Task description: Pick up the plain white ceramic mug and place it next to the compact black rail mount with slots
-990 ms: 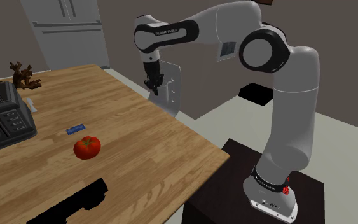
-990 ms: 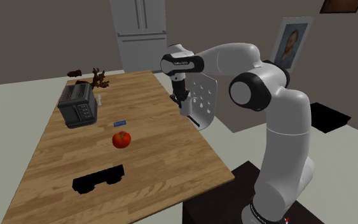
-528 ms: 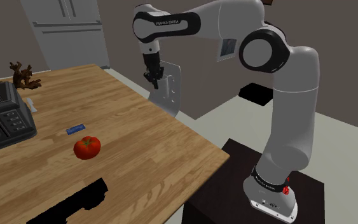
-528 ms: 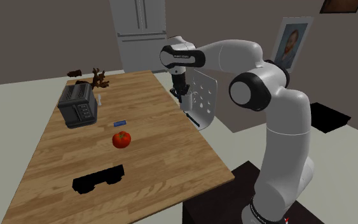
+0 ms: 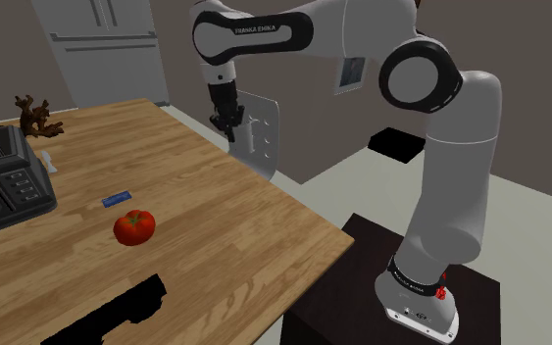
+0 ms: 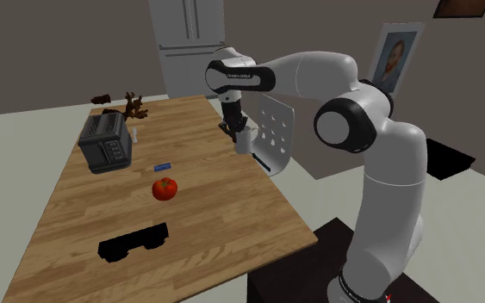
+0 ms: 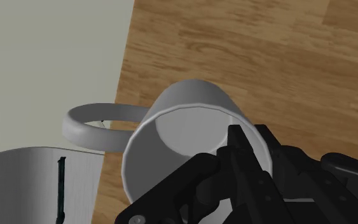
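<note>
Just beside mug (image 7: 187,102), perforated white panel (image 6: 276,131)

On the table (image 6: 219,211) — toaster (image 6: 104,143) behind tomato (image 6: 165,188), rail mount (image 6: 134,241) before it; mug (image 6: 245,140) beside the perforated panel (image 6: 276,138).

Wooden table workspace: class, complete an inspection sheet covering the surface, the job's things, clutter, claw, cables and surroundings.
Surface: wooden table, plank-grained top.
Job's things: white mug at the table's edge, gripped by its rim; black rail mount well away, near the shoulder view's bottom.
Clutter: tomato, toaster, small blue item, brown branch-like figure, white perforated panel.
Claw: claw shut on the mug.
Cables: nothing seen.
Surroundings: fridge, portrait, dark stand.
</note>
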